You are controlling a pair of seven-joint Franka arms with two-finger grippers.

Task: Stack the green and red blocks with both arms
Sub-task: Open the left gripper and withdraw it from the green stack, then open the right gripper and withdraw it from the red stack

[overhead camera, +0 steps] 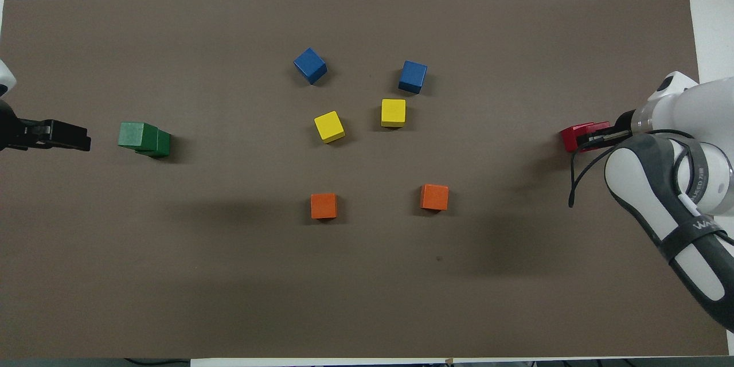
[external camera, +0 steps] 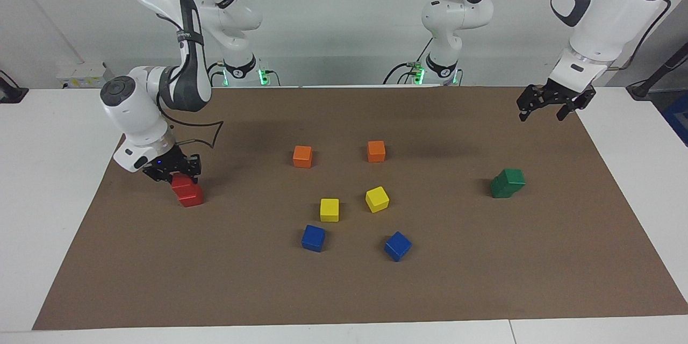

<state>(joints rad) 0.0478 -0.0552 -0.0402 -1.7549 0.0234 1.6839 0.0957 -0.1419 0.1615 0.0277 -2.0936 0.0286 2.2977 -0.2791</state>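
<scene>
Left hand (external camera: 556, 103) raised, spread; right hand (external camera: 173, 169) low.

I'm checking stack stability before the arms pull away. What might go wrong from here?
1. The upper green block sits offset on the lower green block, overhanging it, so a knock might topple it. The left gripper is open, raised clear of it.
2. The right gripper is at the upper red block, itself shifted off the lower red block; withdrawing sideways may drag it off.
</scene>
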